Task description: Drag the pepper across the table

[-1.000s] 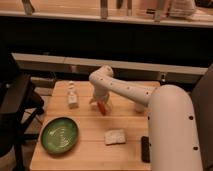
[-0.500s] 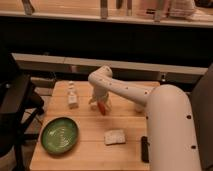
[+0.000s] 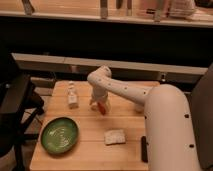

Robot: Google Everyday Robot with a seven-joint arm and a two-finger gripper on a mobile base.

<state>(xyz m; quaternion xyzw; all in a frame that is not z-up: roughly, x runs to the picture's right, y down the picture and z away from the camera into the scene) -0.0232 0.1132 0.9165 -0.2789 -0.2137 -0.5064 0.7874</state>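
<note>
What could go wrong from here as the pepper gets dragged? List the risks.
1. The gripper sits right over the pepper, which plainly shows beneath it; the small, tapered pepper might slip out sideways.
2. The small bottle stands close on the left; a drag that way could knock it over.
3. A drag toward the front could run into the pale packet or the green plate.

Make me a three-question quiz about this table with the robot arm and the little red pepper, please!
1. Where is the gripper?
A. over the plate
B. down at the pepper
C. off the table

2. What colour is the plate?
A. green
B. blue
C. white

3. How does the small bottle stand?
A. tipped over
B. upright
C. on the plate

Answers:
1 B, the arm reaches down mid-table at the pepper.
2 A, it is green.
3 B, it stands upright left of the gripper.
</note>
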